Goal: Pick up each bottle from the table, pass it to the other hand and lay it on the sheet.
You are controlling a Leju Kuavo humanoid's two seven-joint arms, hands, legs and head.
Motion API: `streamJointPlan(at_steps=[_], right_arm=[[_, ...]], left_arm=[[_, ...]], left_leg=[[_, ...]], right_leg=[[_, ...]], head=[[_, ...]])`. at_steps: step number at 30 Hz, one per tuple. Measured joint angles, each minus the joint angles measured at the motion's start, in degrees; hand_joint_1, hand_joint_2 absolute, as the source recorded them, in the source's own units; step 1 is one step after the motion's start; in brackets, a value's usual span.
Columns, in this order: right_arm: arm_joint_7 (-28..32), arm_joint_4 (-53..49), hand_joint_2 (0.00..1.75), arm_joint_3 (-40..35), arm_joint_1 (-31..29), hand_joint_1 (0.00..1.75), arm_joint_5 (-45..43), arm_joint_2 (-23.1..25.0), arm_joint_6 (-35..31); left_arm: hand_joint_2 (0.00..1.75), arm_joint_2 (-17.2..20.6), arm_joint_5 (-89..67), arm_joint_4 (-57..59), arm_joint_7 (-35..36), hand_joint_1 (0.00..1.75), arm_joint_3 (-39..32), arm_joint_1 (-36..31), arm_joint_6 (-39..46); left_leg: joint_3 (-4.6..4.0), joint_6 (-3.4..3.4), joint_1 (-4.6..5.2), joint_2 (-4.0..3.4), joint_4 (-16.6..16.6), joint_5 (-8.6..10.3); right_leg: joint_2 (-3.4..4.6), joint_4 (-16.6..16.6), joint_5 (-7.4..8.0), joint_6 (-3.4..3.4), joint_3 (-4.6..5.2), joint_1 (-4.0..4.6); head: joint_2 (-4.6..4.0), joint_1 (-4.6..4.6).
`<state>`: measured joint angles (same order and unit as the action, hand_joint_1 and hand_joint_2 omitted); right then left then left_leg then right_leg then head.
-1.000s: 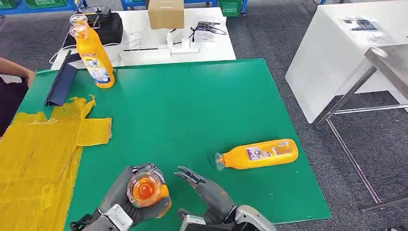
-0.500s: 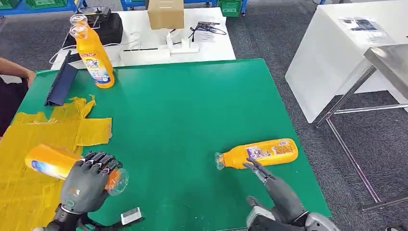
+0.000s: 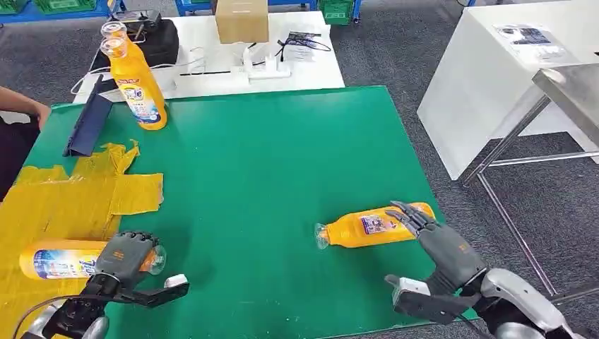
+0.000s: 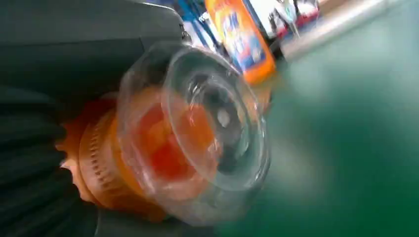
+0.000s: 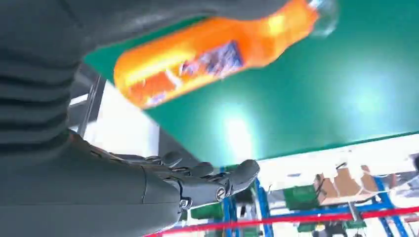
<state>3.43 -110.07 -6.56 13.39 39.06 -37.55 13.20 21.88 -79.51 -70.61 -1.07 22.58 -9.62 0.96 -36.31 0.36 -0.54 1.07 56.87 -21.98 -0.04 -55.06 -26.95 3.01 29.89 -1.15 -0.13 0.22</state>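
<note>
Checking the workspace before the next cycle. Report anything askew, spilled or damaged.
Nothing spilled or damaged. The yellow sheet is crumpled with a ragged edge. One bottle lies on its side on the green mat, which fits the task; another stands upright at the far edge.

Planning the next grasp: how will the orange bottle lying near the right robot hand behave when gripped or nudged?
The orange bottle lies on its side on the green mat, so a nudge will probably roll it. Its glossy plastic may be slippery. It looks full, so likely hefty. The right robot hand hovers open beside it.
</note>
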Motion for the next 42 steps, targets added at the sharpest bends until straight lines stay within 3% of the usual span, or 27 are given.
streamJointPlan(at_steps=[5,15,20,23,27,31,42], right_arm=[[2.8,6.3,1.75,-0.4,-5.9,0.00,5.8,-0.3,0.7],[3.5,10.5,1.75,-0.9,-8.2,0.00,7.2,-0.3,0.7],[5.5,14.4,1.75,-2.3,-10.3,0.00,11.7,-1.3,0.1],[7.1,17.0,1.75,-2.4,-10.6,0.00,12.6,-1.7,-0.1],[8.3,19.9,1.75,-2.7,-11.6,0.00,14.3,-2.1,0.5],[7.8,22.9,1.75,-3.4,-12.6,0.00,17.3,-2.1,0.2],[7.4,26.6,1.75,-4.2,-13.9,0.00,18.9,-2.1,0.2]], left_arm=[[1.75,-0.2,3.6,5.5,-0.8,0.00,0.8,-4.1,-1.5],[1.75,-0.5,4.6,7.8,-0.9,0.00,1.7,-6.3,-2.3],[1.75,-0.7,12.5,6.5,-6.0,0.00,1.9,-7.4,-3.5],[1.75,-1.6,18.9,2.3,-9.6,0.00,2.1,-5.6,-2.2],[1.75,-3.7,26.0,-4.4,-12.7,0.00,1.2,-2.0,0.3],[1.75,-6.3,36.1,-11.5,-14.3,0.00,-1.7,2.0,-2.3],[1.75,-8.5,39.9,-18.0,-16.3,0.00,-5.1,5.7,-5.3]], left_leg=[[0.19,0.01,0.01,0.24,0.0,-0.03],[0.47,0.04,0.04,0.28,0.0,0.01],[0.44,0.06,0.04,0.31,0.0,0.09],[0.13,0.17,0.11,0.29,0.0,0.21],[-0.06,0.24,0.29,0.22,0.0,0.22],[-0.26,0.24,0.29,0.24,0.0,0.21],[-0.27,0.25,0.28,0.22,0.0,0.22]], right_leg=[[-0.12,0.0,-0.05,0.01,0.14,0.00],[-0.16,0.0,-0.04,0.01,-0.14,0.00],[-0.17,0.0,-0.02,0.03,-0.11,-0.01],[-0.15,0.0,0.13,0.20,-0.44,-0.06],[-0.12,0.0,0.19,0.29,-0.21,-0.22],[-0.14,0.0,0.18,0.30,0.00,-0.22],[-0.13,0.0,0.18,0.29,0.02,-0.22]], head=[[0.00,0.04],[0.00,0.02],[0.00,0.04],[0.00,0.00],[0.00,0.02],[0.00,0.02],[0.00,0.02]])
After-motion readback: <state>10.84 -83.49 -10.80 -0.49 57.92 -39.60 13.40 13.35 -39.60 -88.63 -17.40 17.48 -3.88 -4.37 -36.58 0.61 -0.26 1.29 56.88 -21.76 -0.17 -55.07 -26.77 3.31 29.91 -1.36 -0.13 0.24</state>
